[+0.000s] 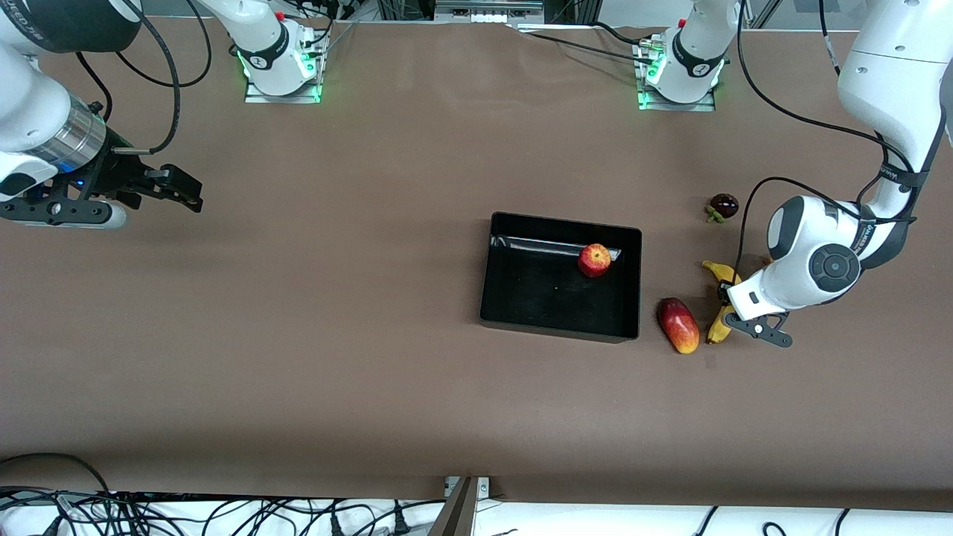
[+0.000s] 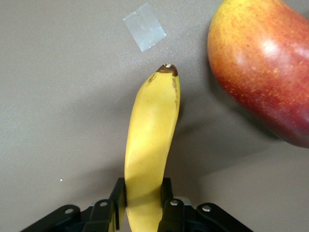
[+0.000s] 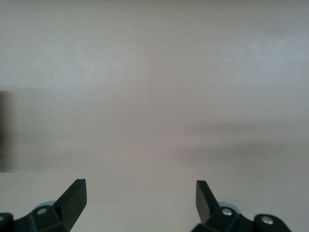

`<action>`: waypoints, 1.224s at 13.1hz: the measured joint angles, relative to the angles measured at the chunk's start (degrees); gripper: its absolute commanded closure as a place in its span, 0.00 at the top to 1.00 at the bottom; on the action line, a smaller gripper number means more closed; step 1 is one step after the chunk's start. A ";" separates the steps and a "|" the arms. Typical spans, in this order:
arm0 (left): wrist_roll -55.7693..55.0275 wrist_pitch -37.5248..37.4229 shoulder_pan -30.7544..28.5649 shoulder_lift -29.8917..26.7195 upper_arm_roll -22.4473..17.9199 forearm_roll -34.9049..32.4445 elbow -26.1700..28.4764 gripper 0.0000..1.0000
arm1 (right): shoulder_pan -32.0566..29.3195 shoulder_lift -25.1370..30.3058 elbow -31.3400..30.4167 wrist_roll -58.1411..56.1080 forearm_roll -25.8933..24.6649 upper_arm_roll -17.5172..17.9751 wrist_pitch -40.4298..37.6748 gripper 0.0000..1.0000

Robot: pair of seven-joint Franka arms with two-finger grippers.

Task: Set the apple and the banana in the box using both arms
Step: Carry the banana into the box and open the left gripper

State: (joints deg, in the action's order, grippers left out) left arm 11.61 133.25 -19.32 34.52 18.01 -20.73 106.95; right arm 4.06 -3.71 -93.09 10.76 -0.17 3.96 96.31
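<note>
Front view shows the black box (image 1: 560,277) on the brown table (image 1: 335,335), with the apple (image 1: 594,260) resting inside it, close to the wall nearest the robot bases. Just beside the box, toward the left arm's end of the table, lies a red-yellow mango (image 1: 678,325), and next to that the banana (image 1: 719,327). The left hand (image 1: 726,304) is down at the banana's middle; the left wrist view shows its fingers (image 2: 170,208) pressed against both sides of the yellow fruit, gripping it, the banana's dark tip pointing away near a small patch of clear tape (image 2: 144,27). A dark purple fruit (image 1: 723,205) sits nearer the bases. The right hand (image 1: 160,188) waits over bare table at the right arm's end, fingers spread apart and holding nothing. No writing can be read anywhere.
</note>
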 measured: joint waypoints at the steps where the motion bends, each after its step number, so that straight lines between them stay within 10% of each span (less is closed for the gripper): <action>1: 0.00 -1.25 0.00 -0.35 0.18 0.00 -0.36 0.15 | 0.00 -0.07 0.00 0.00 0.00 0.00 0.44 1.00; 9: -17.79 -32.44 0.54 -7.81 17.23 2.83 -14.06 0.15 | 0.00 -0.18 0.00 0.00 -0.01 0.00 1.15 1.00; 16: -47.51 -20.00 16.63 0.25 20.63 4.07 -13.97 0.16 | -0.01 -0.45 0.00 0.00 -0.01 0.00 1.49 1.00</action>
State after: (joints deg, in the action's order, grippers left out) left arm -35.90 113.25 -2.69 34.77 38.63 -16.67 92.98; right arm 4.05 -4.16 -93.09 10.76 -0.18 3.95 97.81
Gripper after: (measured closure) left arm 0.670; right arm 0.000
